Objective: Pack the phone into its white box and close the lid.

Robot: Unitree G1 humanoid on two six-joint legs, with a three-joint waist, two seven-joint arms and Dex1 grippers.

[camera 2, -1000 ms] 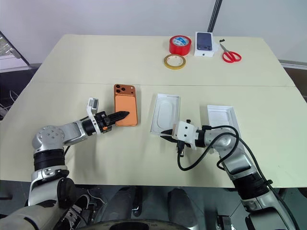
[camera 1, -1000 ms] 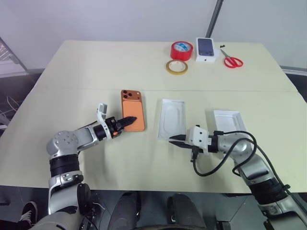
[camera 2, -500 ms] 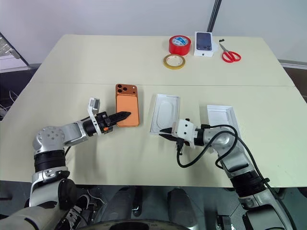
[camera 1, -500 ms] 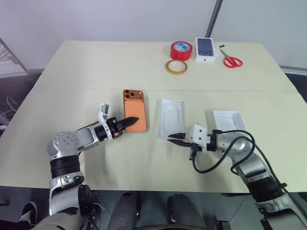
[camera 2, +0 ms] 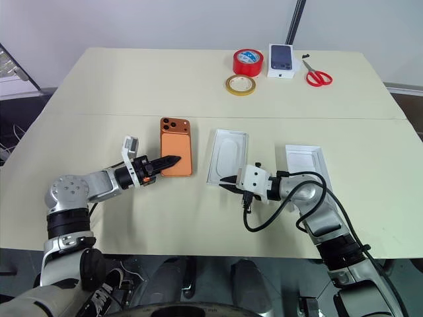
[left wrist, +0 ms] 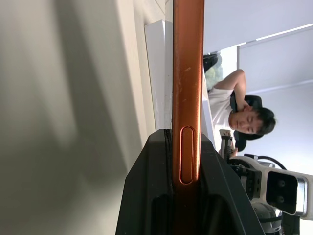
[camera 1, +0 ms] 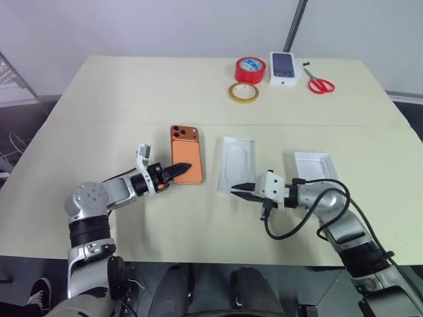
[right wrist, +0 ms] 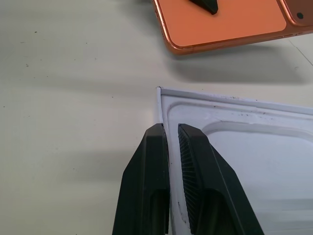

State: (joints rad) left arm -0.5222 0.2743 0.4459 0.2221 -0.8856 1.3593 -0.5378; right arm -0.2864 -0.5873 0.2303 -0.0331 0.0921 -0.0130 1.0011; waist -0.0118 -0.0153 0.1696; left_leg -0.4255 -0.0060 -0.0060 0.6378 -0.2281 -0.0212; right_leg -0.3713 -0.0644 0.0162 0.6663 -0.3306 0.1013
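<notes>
Left eye view: phone (camera 1: 186, 153) lies lengthwise away, lenses at far end.

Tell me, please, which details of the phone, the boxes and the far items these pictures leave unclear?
- Flat orange phone: screen side faces down; left wrist view gives its edge only.
- Shallow white box: near rim under the right gripper.
- Plain white lid tray: near end behind the right arm.
- Picture box: print too small.

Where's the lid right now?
In the head views the lid sits open on the table's right side, right of the white box, beyond the right arm.
</notes>
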